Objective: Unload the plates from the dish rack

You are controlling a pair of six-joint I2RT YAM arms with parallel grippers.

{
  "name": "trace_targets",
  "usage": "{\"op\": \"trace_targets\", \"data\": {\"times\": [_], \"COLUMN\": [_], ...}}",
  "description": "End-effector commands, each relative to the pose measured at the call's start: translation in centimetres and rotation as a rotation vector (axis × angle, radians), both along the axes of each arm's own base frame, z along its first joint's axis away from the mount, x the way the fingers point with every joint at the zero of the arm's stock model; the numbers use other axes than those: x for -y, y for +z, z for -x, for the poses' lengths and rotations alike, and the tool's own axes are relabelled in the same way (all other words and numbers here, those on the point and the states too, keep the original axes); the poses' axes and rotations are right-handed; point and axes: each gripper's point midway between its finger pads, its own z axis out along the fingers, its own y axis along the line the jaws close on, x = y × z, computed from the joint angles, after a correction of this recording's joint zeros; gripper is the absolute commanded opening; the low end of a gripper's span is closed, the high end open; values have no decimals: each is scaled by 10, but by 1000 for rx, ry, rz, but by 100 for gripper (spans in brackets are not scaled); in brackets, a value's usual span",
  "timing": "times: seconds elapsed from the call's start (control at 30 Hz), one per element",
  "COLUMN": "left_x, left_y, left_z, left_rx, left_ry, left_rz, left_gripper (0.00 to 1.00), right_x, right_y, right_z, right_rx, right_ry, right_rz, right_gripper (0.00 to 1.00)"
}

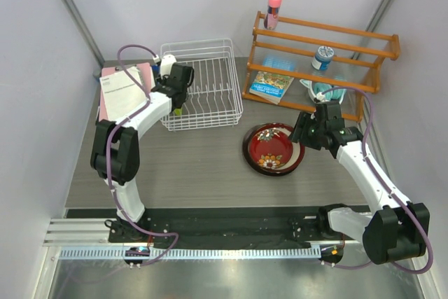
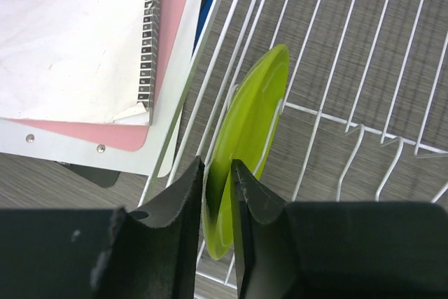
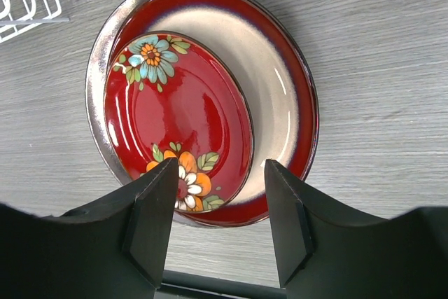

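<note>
The white wire dish rack (image 1: pixel 210 118) stands at the back left. A lime green plate (image 2: pixel 255 110) stands on edge between its wires (image 2: pixel 364 127) at the left side. My left gripper (image 2: pixel 218 173) is closing on that plate's near rim; in the top view (image 1: pixel 179 103) it reaches into the rack. On the table to the right lies a stack: the red floral plate (image 3: pixel 175 117) on the dark-red-rimmed cream plate (image 3: pixel 280 75) on the grey-rimmed plate (image 3: pixel 98 82). My right gripper (image 3: pixel 220 173) is open and empty, hovering over the stack's right edge (image 1: pixel 299 136).
A spiral-bound manual on a pink folder (image 1: pixel 122 92) lies just left of the rack. An orange-brown wooden shelf (image 1: pixel 329 43) at the back right holds a pink bottle (image 1: pixel 273 5), a blue-capped jar (image 1: pixel 323 57) and a booklet (image 1: pixel 271 83).
</note>
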Motion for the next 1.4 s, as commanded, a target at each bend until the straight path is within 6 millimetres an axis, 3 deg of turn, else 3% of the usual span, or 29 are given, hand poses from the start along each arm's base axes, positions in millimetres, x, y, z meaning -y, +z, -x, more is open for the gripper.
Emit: {"op": "trace_targets", "data": {"times": [0.0, 0.13, 0.27, 0.4, 0.5, 0.63, 0.87, 1.13, 1.2, 1.23, 1.3, 1.33, 1.37], "left_x": [-4, -4, -5, -6, -6, -7, -20, -19, -7, -4, 18, 25, 45], "left_y": [-2, -9, -20, -26, -19, 8, 85, 130, 127, 139, 133, 141, 141], "left_z": [0, 2, 5, 8, 8, 11, 30, 61, 70, 78, 88, 96, 103], "left_rx": [8, -10, -37, -53, -41, -5, 42, 106, 103, 132, 116, 140, 135], "left_ry": [23, 23, 23, 25, 23, 2, -23, -63, -115, -137, -240, -263, -355], "left_rz": [10, 13, 7, 10, 14, 10, -45, 12, 79, 122, 219, 284, 365], "left_gripper": [22, 22, 0, 0, 0, 0, 0, 0, 0, 0, 0, 0, 0], "right_x": [-4, -5, -6, -7, -8, -9, -11, -15, -18, -23, -29, -36, -41], "right_y": [15, 16, 15, 15, 15, 14, 18, 35, 41, 48, 56, 62, 67], "right_z": [-10, -10, -9, -8, -8, -7, -5, -3, -3, -2, -2, -2, -1], "right_rx": [58, 63, 57, 57, 56, 54, 66, 119, 137, 158, 186, 200, 217], "right_ry": [20, 23, 27, 30, 31, 36, 42, 61, 73, 98, 123, 154, 170], "right_rz": [-20, -24, -30, -34, -37, -42, -55, -83, -95, -120, -144, -178, -200], "right_gripper": [58, 58, 58, 58, 58, 58, 58, 58, 58, 59, 59, 59, 59]}}
